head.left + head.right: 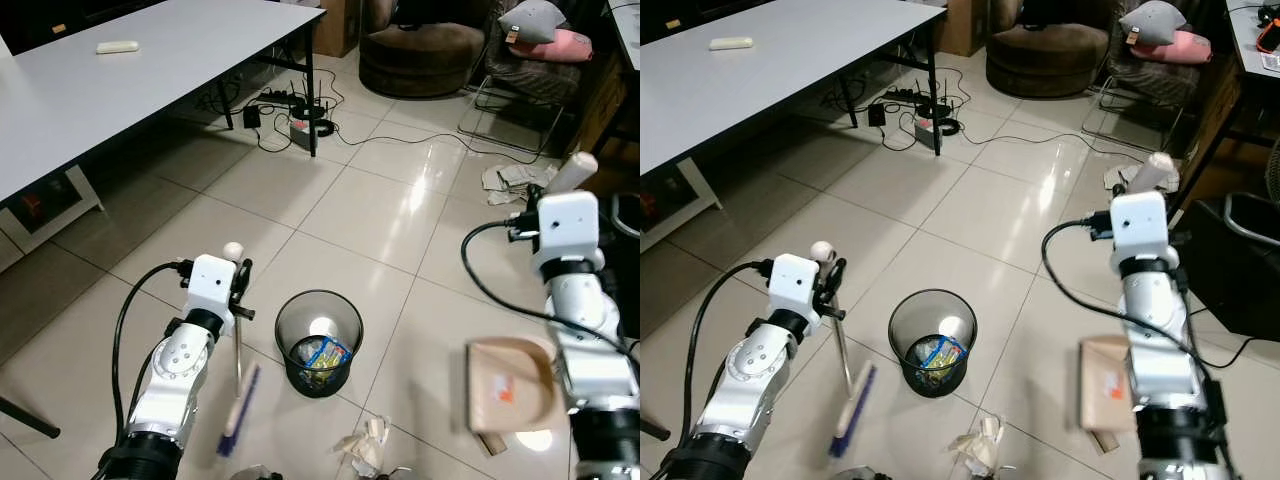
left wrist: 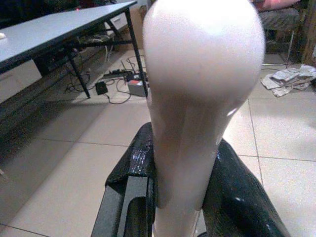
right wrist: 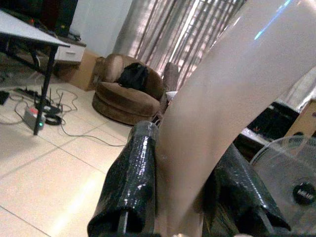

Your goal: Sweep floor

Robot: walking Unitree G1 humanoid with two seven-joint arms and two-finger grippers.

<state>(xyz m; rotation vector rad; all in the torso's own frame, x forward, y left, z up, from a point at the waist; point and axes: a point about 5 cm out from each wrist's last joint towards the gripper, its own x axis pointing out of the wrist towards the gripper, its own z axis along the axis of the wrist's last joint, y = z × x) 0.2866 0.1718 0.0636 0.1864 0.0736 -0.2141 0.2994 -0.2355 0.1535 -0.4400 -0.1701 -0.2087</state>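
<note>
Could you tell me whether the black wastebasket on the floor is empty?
No, the wastebasket holds a blue and yellow wrapper at its bottom.

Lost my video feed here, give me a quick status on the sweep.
Left gripper shut on broom, head on floor. Right gripper shut on dustpan. Crumpled paper lies by the bin; nothing blocks it.

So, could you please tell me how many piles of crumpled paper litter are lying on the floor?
2. One crumpled paper pile lies just in front of the black mesh wastebasket, near the robot. Another paper pile lies farther off by the chair legs. More may be hidden below the frame.
</note>
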